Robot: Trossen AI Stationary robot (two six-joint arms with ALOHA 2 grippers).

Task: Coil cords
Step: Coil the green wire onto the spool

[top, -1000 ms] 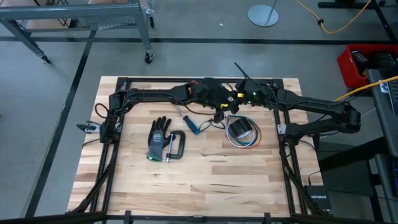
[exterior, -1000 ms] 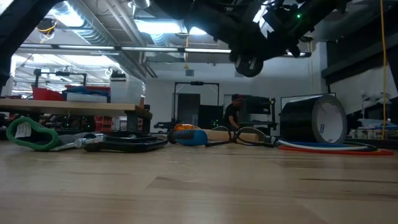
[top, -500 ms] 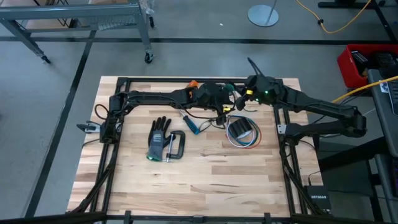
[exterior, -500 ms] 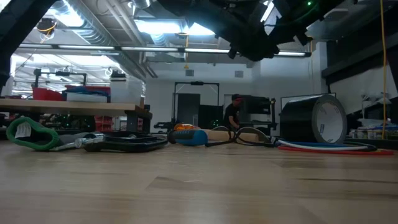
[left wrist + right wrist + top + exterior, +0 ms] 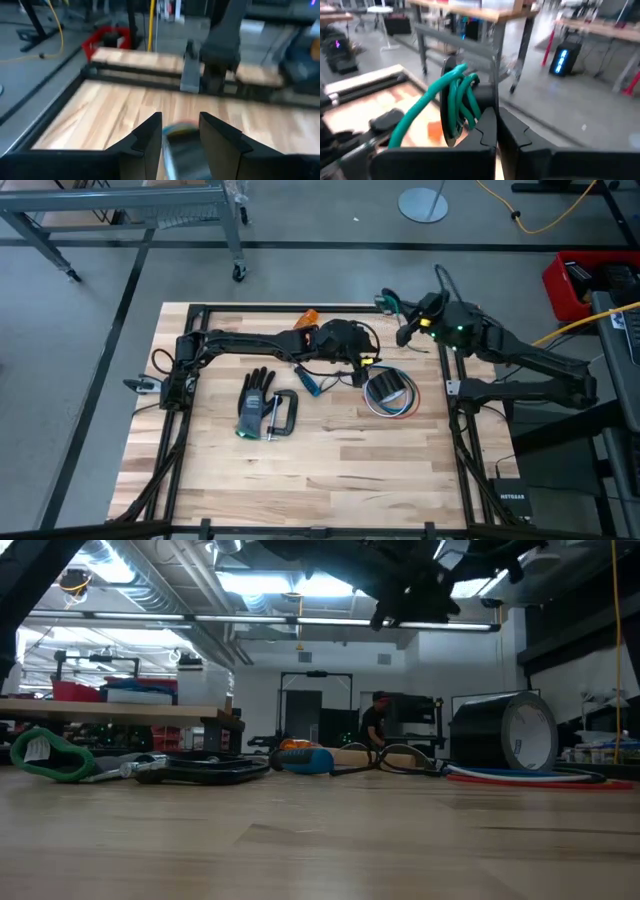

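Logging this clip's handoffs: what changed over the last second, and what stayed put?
The right claw, shut on the green cord, swung away from the middle of the table toward its back right corner, carrying the cord with it. The left claw opened wider and stayed over the tape roll. The glove, clamp and screwdriver did not move.

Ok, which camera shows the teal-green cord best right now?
The right wrist view: the teal-green cord is just left of the middle of the frame, looped and clamped in the right hand. The high view shows only a small green bit at that hand. The low and left wrist views don't show it.
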